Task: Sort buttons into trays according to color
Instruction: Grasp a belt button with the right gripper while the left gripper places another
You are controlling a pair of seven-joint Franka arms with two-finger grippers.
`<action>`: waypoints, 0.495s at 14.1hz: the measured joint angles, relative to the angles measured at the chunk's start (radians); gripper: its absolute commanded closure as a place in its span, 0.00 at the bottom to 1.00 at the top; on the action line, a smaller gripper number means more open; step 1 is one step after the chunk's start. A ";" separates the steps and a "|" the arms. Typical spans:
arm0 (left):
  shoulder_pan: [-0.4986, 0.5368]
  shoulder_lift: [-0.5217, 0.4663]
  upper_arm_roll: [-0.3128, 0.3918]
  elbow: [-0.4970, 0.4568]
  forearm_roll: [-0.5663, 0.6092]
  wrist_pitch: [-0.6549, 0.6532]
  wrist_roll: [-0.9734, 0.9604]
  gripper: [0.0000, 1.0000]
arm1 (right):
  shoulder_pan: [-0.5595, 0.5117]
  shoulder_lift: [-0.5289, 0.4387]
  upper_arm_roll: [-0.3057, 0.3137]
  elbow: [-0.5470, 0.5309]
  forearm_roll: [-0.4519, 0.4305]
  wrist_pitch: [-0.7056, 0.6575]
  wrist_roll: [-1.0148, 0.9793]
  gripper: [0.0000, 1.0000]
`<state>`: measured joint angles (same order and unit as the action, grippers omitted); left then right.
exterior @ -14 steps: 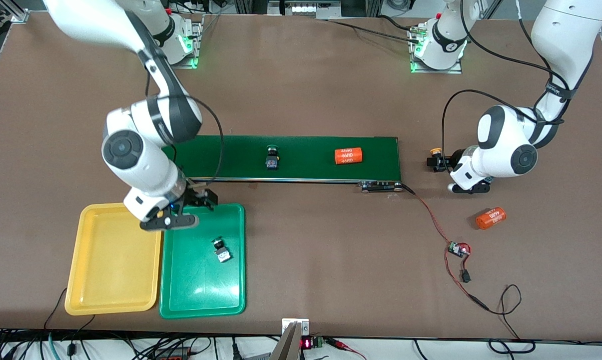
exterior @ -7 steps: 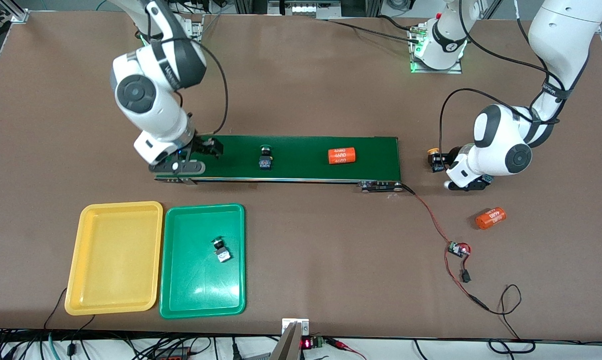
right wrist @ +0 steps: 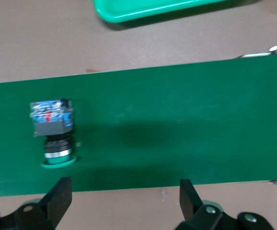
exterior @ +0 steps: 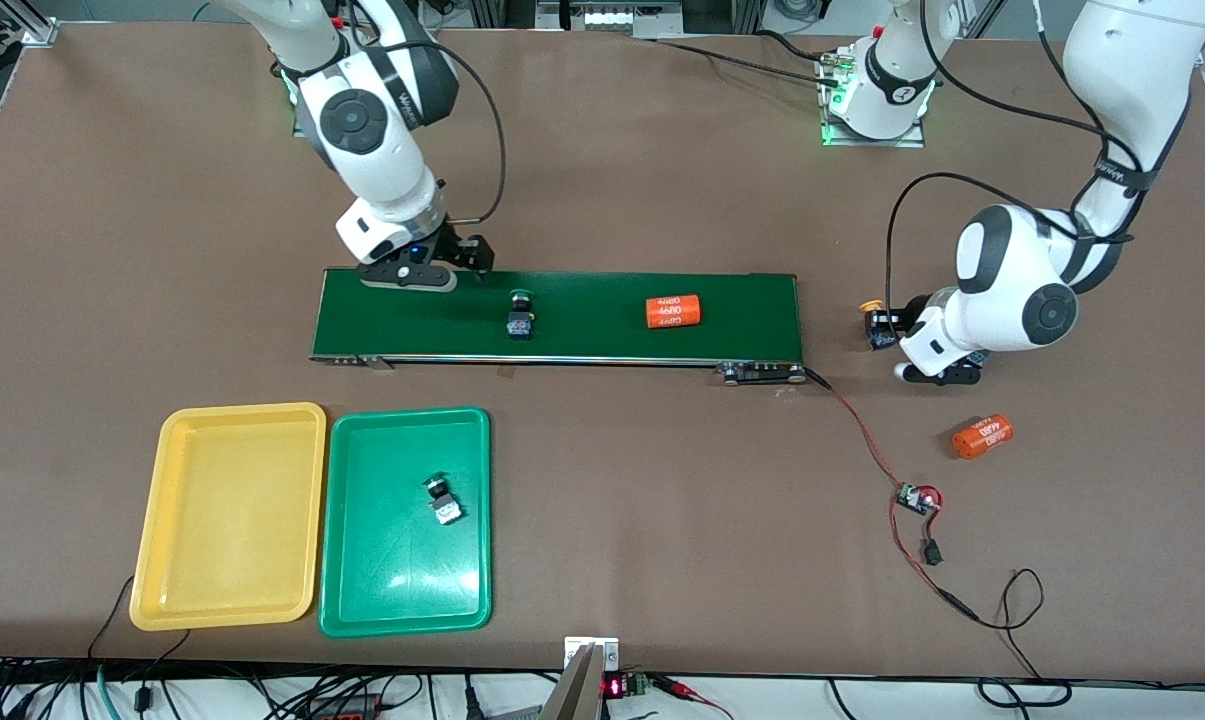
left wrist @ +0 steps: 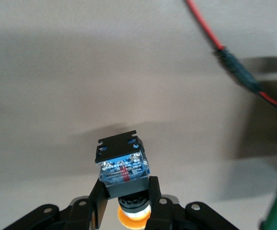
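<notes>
Since a second ago my right gripper (exterior: 432, 268) has left the trays for the far edge of the long dark-green conveyor belt (exterior: 742, 300), jaws wide and empty; the left gripper (left wrist: 128, 203) has closed on the yellow-capped black push-button switch (left wrist: 124, 165), on the bare table off the belt's left-arm end. Green-capped black button (exterior: 520, 318) lies on the belt just beside the right gripper, toward the left arm's end, long axis across the belt, cap toward the robots; right arm is nearer. Another green button (exterior: 443, 498) lies in the shallow green plastic tray (exterior: 362, 600); the yellow plastic tray (exterior: 162, 590) holds nothing yet.
</notes>
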<state>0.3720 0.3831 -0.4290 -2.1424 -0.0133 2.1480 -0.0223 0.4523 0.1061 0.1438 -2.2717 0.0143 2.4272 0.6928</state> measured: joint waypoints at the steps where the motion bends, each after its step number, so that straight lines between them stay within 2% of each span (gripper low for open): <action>1: -0.008 -0.022 -0.009 0.028 -0.001 -0.047 0.036 0.94 | 0.002 0.006 0.000 0.000 0.000 0.006 0.011 0.00; 4: -0.046 -0.055 -0.058 0.106 -0.090 -0.113 0.088 0.95 | 0.003 0.022 -0.003 0.000 -0.001 0.008 0.012 0.00; 7: -0.129 -0.053 -0.071 0.124 -0.180 -0.114 0.090 0.95 | 0.015 0.039 -0.002 0.008 -0.002 0.023 -0.032 0.00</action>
<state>0.2428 0.3302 -0.4996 -2.0183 -0.1931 2.0335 0.0677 0.4669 0.1450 0.1418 -2.2632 0.0119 2.4497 0.6604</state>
